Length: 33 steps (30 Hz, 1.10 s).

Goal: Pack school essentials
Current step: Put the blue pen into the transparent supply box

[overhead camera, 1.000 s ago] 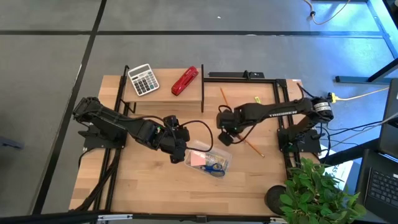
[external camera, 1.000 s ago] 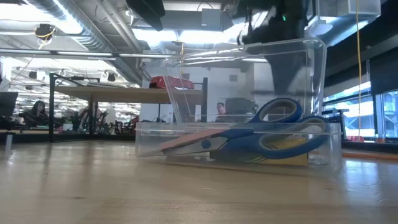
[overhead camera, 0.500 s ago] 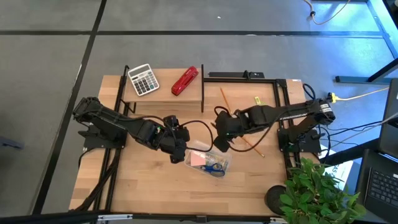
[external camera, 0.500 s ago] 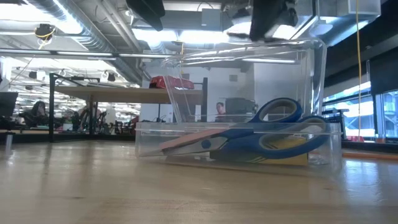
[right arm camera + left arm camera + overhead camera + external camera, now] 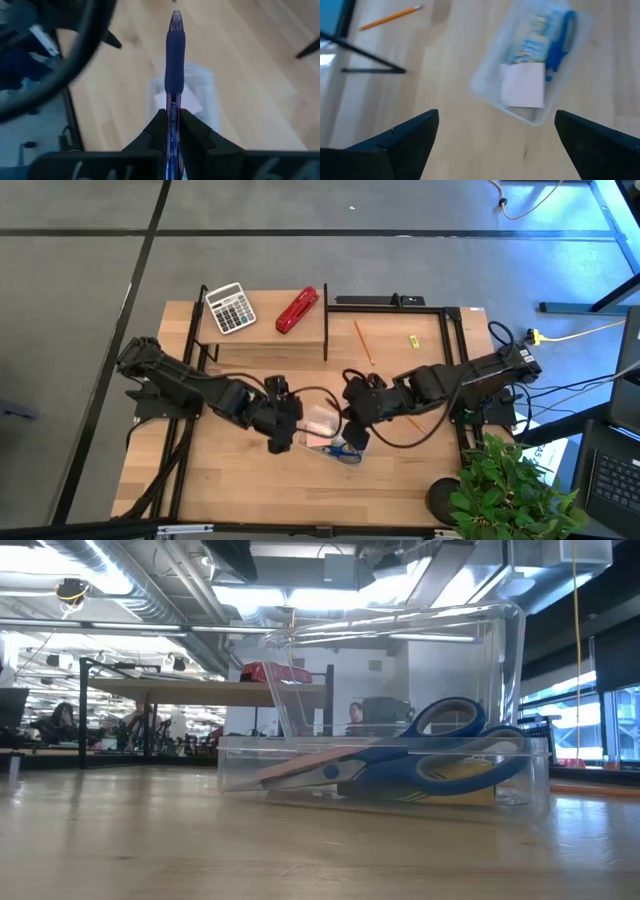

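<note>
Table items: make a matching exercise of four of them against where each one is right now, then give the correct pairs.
Things:
1. dark pen
2. blue-handled scissors
3. red stapler
4. orange pencil

Places:
A. on the raised shelf beside the calculator
B. lying loose on the bare wooden table
C. clamped in the right gripper above the clear box
D. inside the clear box next to the pink sticky-note pad

Pairs: 1-C, 2-D, 3-A, 4-B
</note>
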{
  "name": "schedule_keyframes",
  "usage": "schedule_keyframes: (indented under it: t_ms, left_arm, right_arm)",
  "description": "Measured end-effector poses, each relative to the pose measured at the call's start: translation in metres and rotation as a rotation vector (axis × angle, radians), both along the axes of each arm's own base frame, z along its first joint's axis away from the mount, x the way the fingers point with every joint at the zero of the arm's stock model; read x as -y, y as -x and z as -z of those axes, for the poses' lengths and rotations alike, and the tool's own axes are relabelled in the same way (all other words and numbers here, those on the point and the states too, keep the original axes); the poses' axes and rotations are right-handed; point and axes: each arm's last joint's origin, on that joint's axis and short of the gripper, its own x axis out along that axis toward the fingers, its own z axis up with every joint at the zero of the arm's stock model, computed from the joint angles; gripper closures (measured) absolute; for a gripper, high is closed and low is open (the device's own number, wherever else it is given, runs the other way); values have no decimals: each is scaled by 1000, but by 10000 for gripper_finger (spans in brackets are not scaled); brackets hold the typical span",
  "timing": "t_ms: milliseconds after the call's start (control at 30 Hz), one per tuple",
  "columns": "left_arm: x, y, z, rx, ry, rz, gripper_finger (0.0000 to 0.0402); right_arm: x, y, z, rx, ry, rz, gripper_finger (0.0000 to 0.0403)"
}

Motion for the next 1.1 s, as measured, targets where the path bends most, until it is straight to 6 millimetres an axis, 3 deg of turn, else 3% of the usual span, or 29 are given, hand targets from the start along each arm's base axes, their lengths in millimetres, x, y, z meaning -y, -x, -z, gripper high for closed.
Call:
schedule_keyframes:
  t_ms: [367, 600, 867, 1100]
  left_arm:
    - [29, -3, 39, 95, 24, 165, 8]
    - [48, 7, 63, 49, 125, 325, 8]
    - [43, 8, 91, 76, 122, 327, 8]
    - [32, -1, 97, 110, 57, 375, 8]
  right_arm:
    - [-27, 0, -3, 87, -34, -41, 367]
    - [-40, -15, 19, 47, -23, -60, 367]
    - [-48, -30, 37, 34, -49, -67, 366]
    - [-50, -31, 37, 35, -81, -49, 366]
